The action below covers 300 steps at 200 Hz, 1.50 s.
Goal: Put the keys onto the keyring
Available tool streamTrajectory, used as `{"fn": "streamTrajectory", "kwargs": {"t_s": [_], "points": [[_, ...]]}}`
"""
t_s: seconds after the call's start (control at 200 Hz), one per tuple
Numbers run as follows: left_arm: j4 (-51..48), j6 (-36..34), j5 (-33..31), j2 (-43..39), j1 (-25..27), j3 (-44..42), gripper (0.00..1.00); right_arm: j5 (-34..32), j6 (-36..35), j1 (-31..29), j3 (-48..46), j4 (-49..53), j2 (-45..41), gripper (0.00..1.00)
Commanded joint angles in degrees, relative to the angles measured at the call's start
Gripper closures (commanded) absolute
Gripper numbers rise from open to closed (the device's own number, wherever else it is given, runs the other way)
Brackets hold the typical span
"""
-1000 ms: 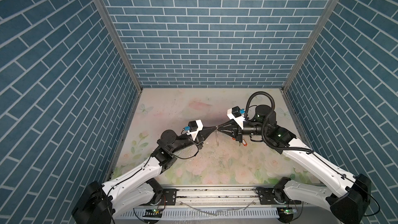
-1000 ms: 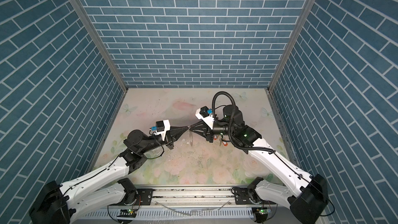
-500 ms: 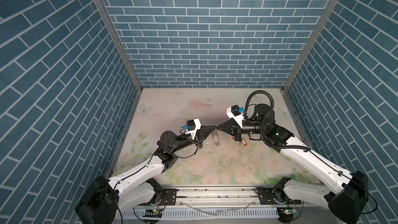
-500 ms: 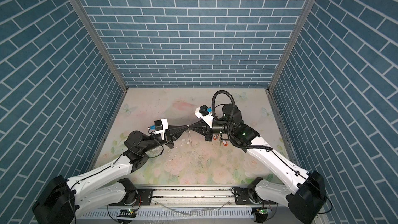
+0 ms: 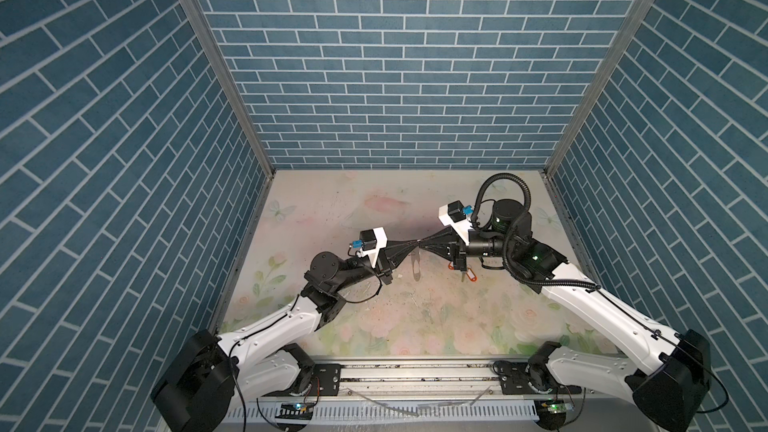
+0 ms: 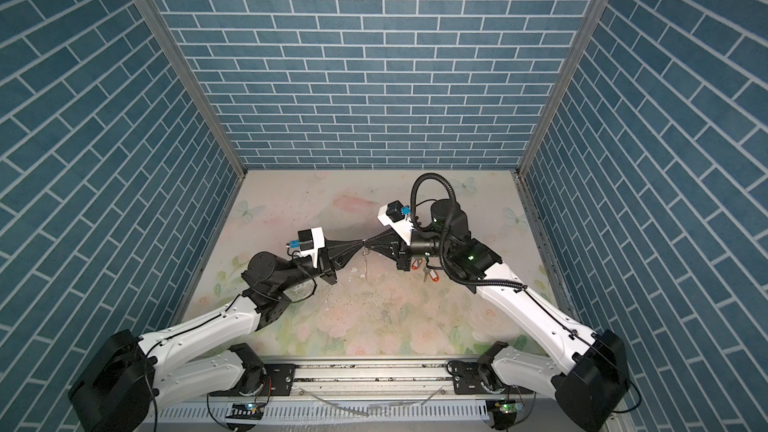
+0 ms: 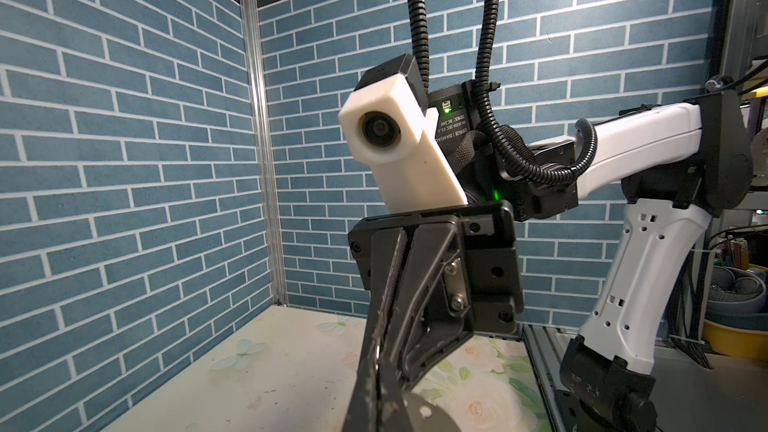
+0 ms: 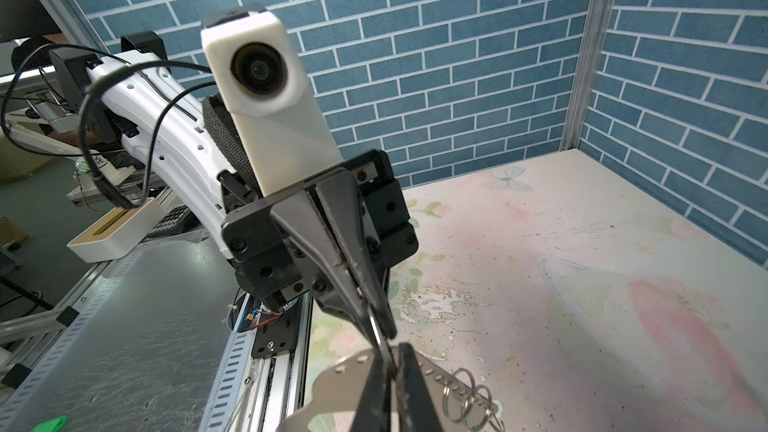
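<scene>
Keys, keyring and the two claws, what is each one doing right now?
left claw: shut, pinching a small ring of the keyring.
right claw: shut on the keyring's flat plate.
keyring: held up above the table between both claws.
keys: lying loose on the table, not on the keyring.

2 keys [image 5: 469, 278] on floral table [image 5: 415, 326] (scuffed)
</scene>
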<state>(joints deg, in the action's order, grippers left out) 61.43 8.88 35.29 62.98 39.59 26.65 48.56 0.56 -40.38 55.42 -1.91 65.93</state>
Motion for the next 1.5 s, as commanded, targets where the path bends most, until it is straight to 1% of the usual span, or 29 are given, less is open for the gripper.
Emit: {"fn": "streamTrajectory", "kwargs": {"t_s": [0.0,0.085,0.275,0.4,0.525,0.59,0.645,0.685,0.765,0.815,0.98,1.085,1.205,1.33,1.405,1.495], "points": [[0.5,0.6,1.8,1.0,0.3,0.8,1.00,4.6,1.3,-1.2,0.1,-3.3,1.3,0.89],[0.6,0.7,2.0,1.1,0.3,0.8,1.00,4.8,1.4,-1.2,0.1,-3.6,1.5,0.89],[0.4,0.9,2.2,1.2,0.2,0.6,1.00,5.2,1.3,-1.2,0.3,-3.8,1.3,1.00],[0.3,0.9,2.0,1.1,0.1,0.4,1.00,5.2,1.1,-1.2,0.6,-3.3,1.0,1.00],[-0.8,0.6,1.7,0.5,-0.2,0.4,1.00,4.7,-0.2,-1.2,1.3,-0.7,1.2,1.00],[-2.4,0.2,0.9,-0.3,-0.5,0.4,0.94,4.3,-1.0,-1.2,2.0,1.3,1.4,1.00],[-4.5,-0.7,0.2,-1.5,-0.6,0.4,0.85,3.7,-1.8,-1.2,2.7,3.2,1.6,1.00],[-6.5,-1.6,-0.5,-2.8,-0.8,0.4,0.82,3.2,-2.6,-1.2,3.2,5.4,1.8,1.00],[-11.8,-4.0,-1.4,-5.8,-0.9,0.9,0.75,2.2,-4.2,-1.2,4.2,9.1,2.1,1.00],[-16.3,-5.6,-1.8,-7.9,-1.0,1.6,0.73,1.7,-5.2,-1.2,4.8,11.4,2.4,1.00],[-33.9,-12.0,-2.9,-13.6,-1.1,5.9,0.72,0.7,-7.1,-1.2,6.6,16.5,3.6,1.00],[-48.1,-15.2,-3.8,-15.1,-1.1,11.2,0.71,0.1,-8.5,-1.2,8.2,19.6,4.8,1.00],[-62.2,-18.1,-3.6,-13.7,-1.1,18.5,0.71,-0.6,-10.1,-1.2,9.9,22.8,5.9,1.00],[-73.3,-20.0,-1.5,-8.9,-1.0,25.6,0.74,-0.7,-12.0,-1.2,12.1,27.0,7.3,1.00],[-78.1,-21.1,0.0,-5.3,-1.1,29.0,0.75,-1.0,-12.4,-1.2,12.9,28.3,8.0,1.00],[-80.5,-21.5,1.1,-2.1,-1.0,31.3,0.76,-1.2,-12.5,-1.2,13.1,28.5,8.4,1.00]]}}
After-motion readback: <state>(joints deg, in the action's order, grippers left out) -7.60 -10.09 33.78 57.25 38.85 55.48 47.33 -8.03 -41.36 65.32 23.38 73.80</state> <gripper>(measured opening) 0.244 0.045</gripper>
